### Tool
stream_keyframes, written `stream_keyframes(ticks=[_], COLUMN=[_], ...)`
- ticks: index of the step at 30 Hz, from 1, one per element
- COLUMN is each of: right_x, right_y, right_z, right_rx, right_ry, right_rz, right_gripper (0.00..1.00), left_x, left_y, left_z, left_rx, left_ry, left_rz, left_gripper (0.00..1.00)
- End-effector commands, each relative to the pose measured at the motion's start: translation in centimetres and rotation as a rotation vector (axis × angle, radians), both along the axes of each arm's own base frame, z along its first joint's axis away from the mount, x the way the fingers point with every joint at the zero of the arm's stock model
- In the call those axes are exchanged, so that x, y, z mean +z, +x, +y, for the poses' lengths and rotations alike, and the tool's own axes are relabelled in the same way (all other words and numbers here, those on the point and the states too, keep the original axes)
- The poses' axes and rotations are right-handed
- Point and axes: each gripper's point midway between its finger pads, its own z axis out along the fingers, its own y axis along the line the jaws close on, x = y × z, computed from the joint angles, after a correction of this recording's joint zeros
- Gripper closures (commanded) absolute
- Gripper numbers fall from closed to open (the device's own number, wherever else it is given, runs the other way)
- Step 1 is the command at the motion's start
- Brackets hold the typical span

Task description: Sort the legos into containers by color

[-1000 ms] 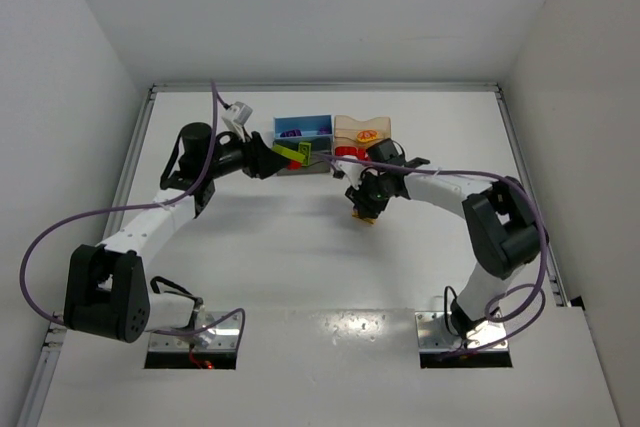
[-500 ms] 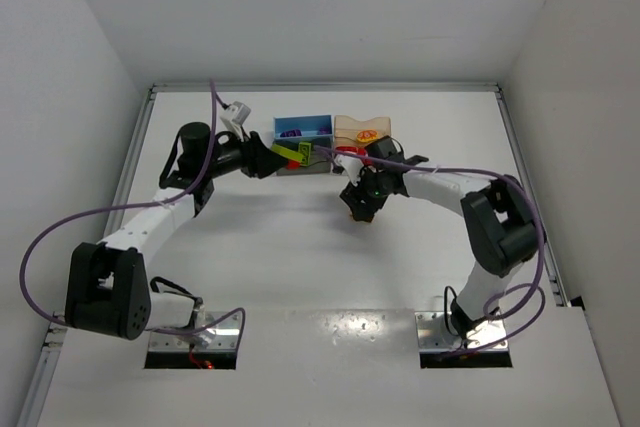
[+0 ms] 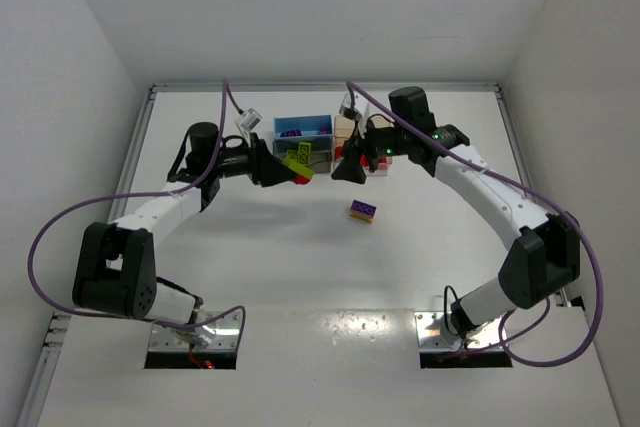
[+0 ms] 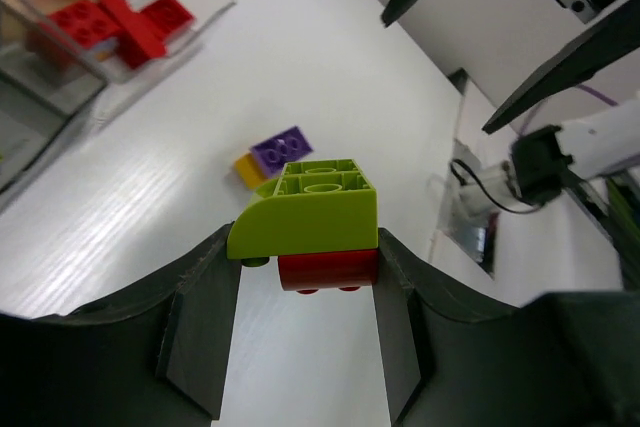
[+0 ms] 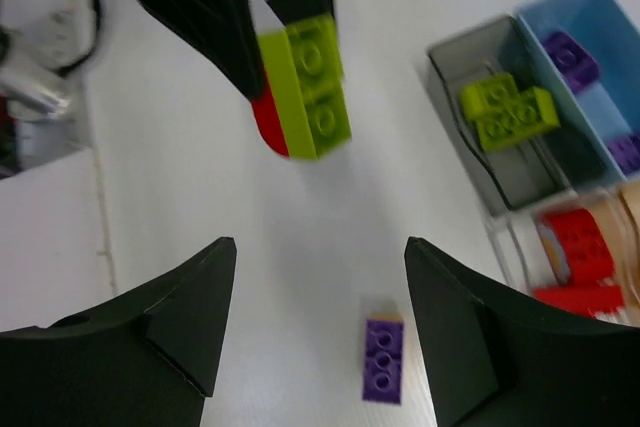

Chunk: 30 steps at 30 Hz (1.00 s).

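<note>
No writing, brand or number can be read anywhere. The white clip (image 3: 248, 119) at upper centre of the overhead view perhaps bears print, too small to tell.

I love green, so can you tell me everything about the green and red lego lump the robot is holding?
The clump is two shiny plastic bricks stuck together. One is lime green, with a rounded edge and round hollows on its open face. The other is smaller and red, with a curved side. The left gripper pinches it between its jaws and holds it in the air above the white table. Nothing else touches it.
</note>
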Motion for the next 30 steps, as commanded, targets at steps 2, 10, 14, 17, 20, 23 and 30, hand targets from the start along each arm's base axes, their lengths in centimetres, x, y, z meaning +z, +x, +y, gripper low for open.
stream_keyframes(ticks=[2,10,14,17,20,23,30], right_x=[1.7,1.9,1.9,2.3,2.9,3.1,3.2], right_y=[-3.1,-2.4,-2.6,-2.8,-2.8,-2.6,-3.4], right_z=[2.9,4.0,4.6,4.8,4.9,5.1,5.3], right_rx=[0.206,0.26,0.279,0.29,0.292,0.298,0.318], right_ry=[0.141,0.174,0.185,0.203,0.216,0.226,0.231], right_rz=[0.143,0.179,0.207,0.213,0.221,0.223,0.251], right_gripper=[0.32,0.27,0.27,0.27,0.36,0.52,0.46], left_x=[3.4,4.8,4.5,4.0,3.9,3.6,3.8], left_y=[-2.5,-4.1,-4.7,-4.6,-5.1,-5.0,-5.0], left_z=[-2.3,-3.9,-4.4,-4.4,-4.6,-4.7,-4.7], left_rx=[-0.246,-0.402,-0.437,-0.438,-0.456,-0.458,-0.469], left_ry=[-0.075,-0.081,-0.077,-0.074,-0.074,-0.069,-0.069], left_rz=[-0.086,-0.118,-0.111,-0.101,-0.091,-0.085,-0.106], left_gripper=[1.0,0.99,0.99,0.99,0.99,0.99,0.99])
